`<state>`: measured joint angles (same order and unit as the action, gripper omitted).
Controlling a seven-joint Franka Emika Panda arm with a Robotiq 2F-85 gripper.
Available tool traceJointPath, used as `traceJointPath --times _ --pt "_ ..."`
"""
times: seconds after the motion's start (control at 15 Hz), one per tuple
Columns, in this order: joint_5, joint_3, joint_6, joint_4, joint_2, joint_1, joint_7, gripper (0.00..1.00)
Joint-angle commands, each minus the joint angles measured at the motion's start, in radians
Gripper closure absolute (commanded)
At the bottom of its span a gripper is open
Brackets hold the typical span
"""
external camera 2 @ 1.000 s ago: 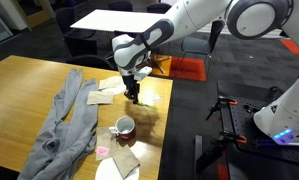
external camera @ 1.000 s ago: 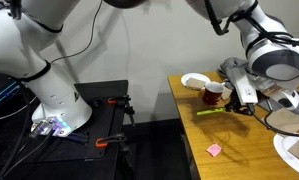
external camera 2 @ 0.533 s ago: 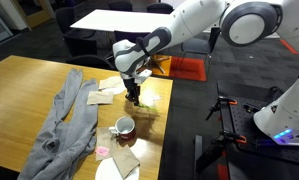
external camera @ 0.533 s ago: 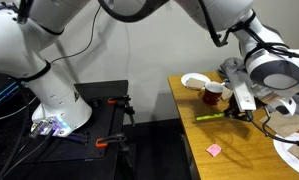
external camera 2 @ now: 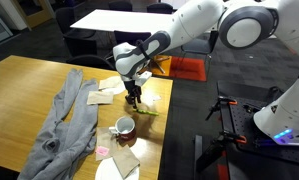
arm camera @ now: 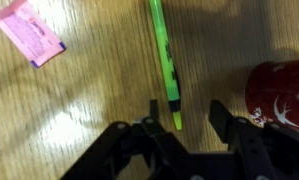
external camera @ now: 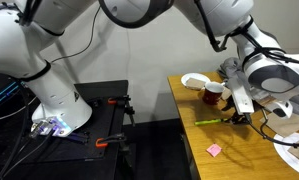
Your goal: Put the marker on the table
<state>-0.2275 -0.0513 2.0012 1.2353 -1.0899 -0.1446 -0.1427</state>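
The yellow-green marker (arm camera: pixel 166 62) lies flat on the light-brown wooden table (arm camera: pixel 89 110). It also shows in both exterior views (external camera: pixel 210 121) (external camera 2: pixel 146 112). My gripper (arm camera: pixel 184 112) is open just above it, one end of the marker between the two fingers, touching neither. In the exterior views the gripper (external camera: pixel 235 116) (external camera 2: pixel 135 100) hangs low over the table beside the red mug (external camera: pixel 212 93) (external camera 2: pixel 123 127). The mug's side shows at the right edge of the wrist view (arm camera: pixel 282 92).
A pink square scrap (arm camera: pixel 27 30) (external camera: pixel 215 150) lies on the table near the marker. A grey cloth (external camera 2: pixel 67 120), papers (external camera 2: pixel 101 92) and white plates (external camera: pixel 195 80) are on the table. The table edge (external camera: pixel 186 130) drops off next to the black robot stand (external camera: pixel 94 125).
The gripper has come down closer to the table and let go of the marker, which now lies flat on the wood. The fingers have opened.
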Motion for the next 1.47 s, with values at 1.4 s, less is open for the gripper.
traceJointPath --times 1.4 --pt "0.140 0.060 0.236 0.624 0.663 0.158 0.236 0.00"
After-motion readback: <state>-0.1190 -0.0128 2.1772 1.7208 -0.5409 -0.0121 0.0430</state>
